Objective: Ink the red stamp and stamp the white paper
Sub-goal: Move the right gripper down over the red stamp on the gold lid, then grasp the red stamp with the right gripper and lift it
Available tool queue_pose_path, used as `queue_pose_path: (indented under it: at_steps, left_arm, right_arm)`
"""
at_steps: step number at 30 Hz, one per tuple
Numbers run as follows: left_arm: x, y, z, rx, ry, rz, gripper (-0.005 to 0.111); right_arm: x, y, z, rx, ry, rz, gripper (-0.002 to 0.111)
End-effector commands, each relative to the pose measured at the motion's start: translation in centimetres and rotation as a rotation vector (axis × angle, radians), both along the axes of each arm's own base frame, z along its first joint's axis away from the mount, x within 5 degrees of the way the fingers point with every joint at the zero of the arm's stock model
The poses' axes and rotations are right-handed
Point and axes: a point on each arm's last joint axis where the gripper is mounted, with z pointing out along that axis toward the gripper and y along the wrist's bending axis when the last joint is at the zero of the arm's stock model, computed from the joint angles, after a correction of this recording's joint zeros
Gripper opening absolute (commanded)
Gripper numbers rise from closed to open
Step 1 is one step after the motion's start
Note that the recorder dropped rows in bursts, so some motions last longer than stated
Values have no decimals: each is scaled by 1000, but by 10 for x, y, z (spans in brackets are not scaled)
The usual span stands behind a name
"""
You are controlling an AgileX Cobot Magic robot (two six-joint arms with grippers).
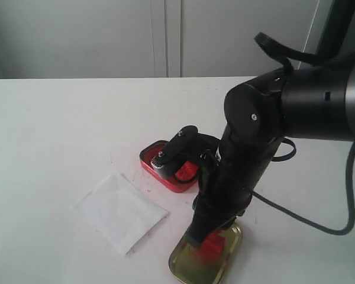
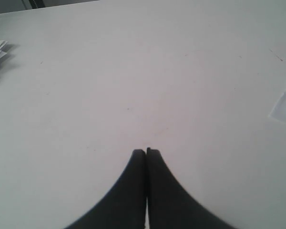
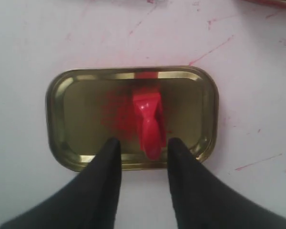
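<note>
Both jaws of the right gripper (image 3: pixel 144 144) stand apart, flanking the small red plastic stamp (image 3: pixel 148 119) lying lengthwise between them in the gold-coloured tin lid (image 3: pixel 56 119).

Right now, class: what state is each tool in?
Left tool: closed, empty.
Right tool: open, astride the red stamp lying in the gold lid.

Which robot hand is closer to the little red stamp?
The right. The right gripper hangs above the red stamp lying in the gold lid, fingers open either side. The left gripper, fingers shut, is over the table, no stamp in its view.
</note>
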Motion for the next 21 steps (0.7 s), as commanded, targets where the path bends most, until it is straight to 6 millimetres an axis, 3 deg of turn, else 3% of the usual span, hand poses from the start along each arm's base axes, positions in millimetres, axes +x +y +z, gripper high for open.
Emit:
queue_pose_path:
  at_steps: [1,12,21]
  left_arm:
    - [0,0,-1,-7,5,-2,0]
    - [0,0,-1,-7,5,-2,0]
    - [0,0,-1,-7,5,-2,0]
  right_arm:
    - [6,2,-6,-16,-26,23,33]
    - [13,8,-35,-54,16,24,33]
    - [14,9,-39,-57,18,23,33]
